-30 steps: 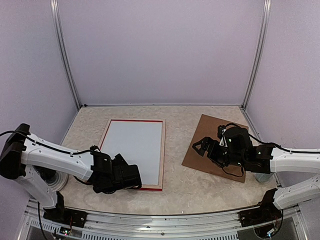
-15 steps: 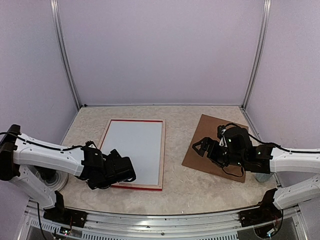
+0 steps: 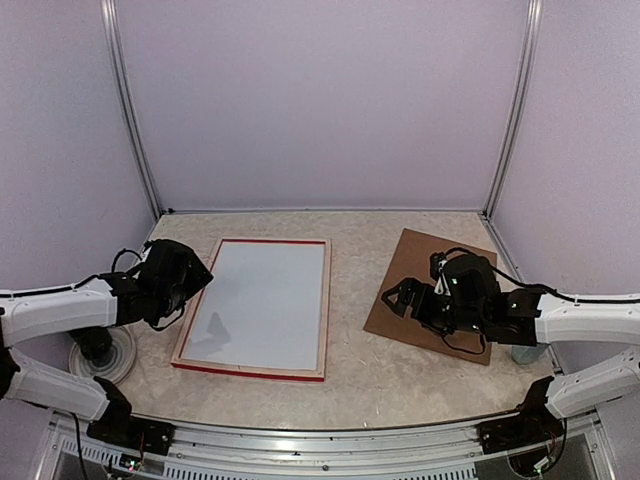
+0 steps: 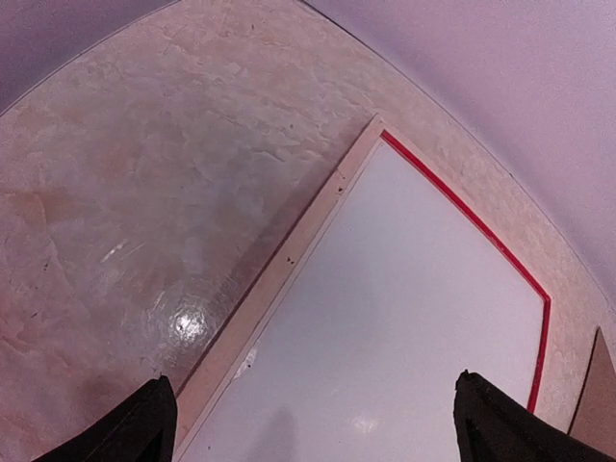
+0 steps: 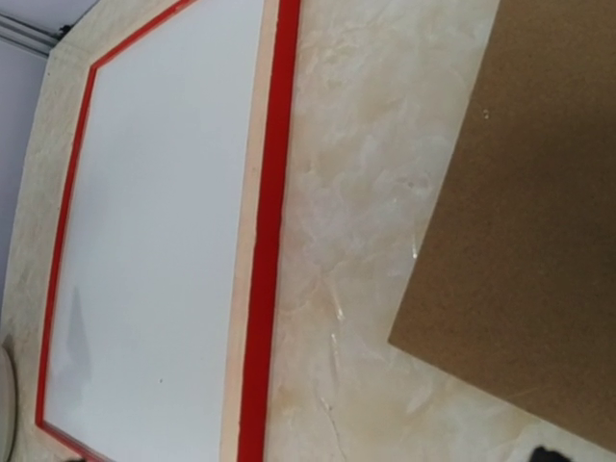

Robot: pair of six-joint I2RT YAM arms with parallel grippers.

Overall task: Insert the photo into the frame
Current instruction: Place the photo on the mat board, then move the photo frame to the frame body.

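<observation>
On the marbled desk point(image 3: 360, 375) | frame point(image 3: 325, 310), red with pale wood edges, lies flat left of centre, a white sheet point(image 3: 265, 300) filling it | brown board point(image 3: 420, 258) lies flat to its right, apart | left tool point(image 4: 310, 385) spread wide, empty, over the frame's left rail | right tool point(image 3: 393, 297) spread wide, empty, over the board's left corner

Frame point(image 3: 324, 310) left of backing board point(image 3: 425, 258)
</observation>
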